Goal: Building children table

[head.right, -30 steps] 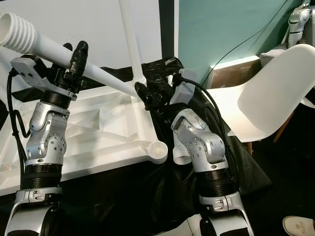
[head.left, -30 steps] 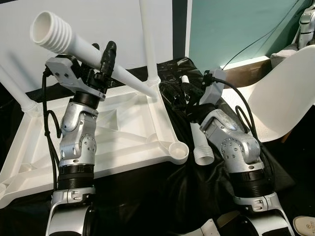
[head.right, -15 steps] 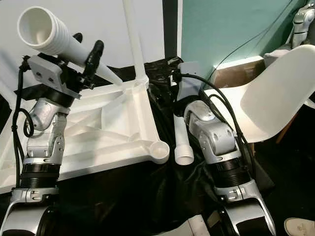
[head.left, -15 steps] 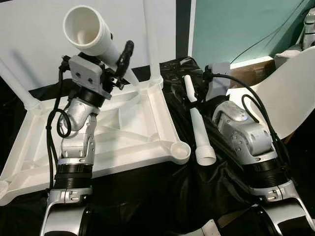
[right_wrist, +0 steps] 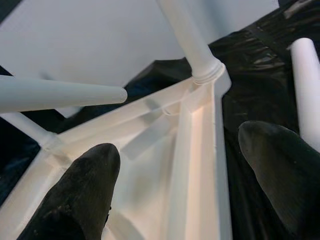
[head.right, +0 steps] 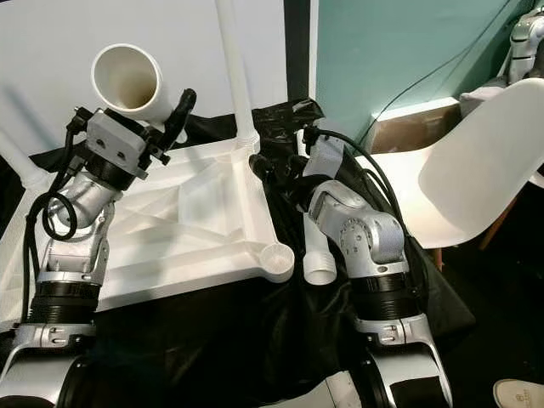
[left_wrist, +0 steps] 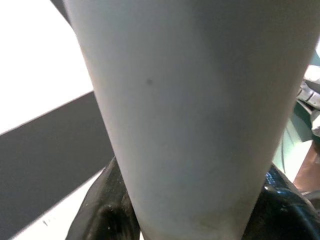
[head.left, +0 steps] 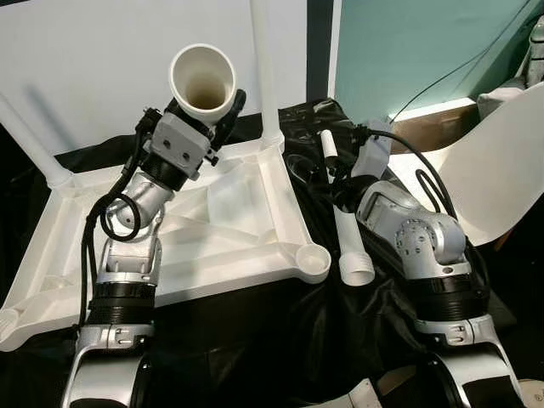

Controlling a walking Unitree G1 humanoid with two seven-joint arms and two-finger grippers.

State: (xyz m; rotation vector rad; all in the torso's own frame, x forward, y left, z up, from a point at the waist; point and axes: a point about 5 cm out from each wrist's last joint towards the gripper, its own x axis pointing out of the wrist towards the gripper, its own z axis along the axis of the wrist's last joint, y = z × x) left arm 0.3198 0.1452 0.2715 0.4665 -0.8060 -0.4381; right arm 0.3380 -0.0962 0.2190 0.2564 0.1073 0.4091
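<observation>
Left hand (head.left: 223, 115) grips a white table leg (head.left: 204, 83) raised over the upturned tabletop (head.left: 212, 223); right hand (right_wrist: 180, 185) gapes wide, just beside a loose leg (head.left: 347, 234) on black sheeting (head.left: 297, 331).

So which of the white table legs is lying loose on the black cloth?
The leg beside the right end effector; one other is held by the left end effector, and two stand screwed into the tabletop.

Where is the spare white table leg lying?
The loose leg lies on the black sheet, just right of the upturned tabletop, beside the right pincer.
</observation>
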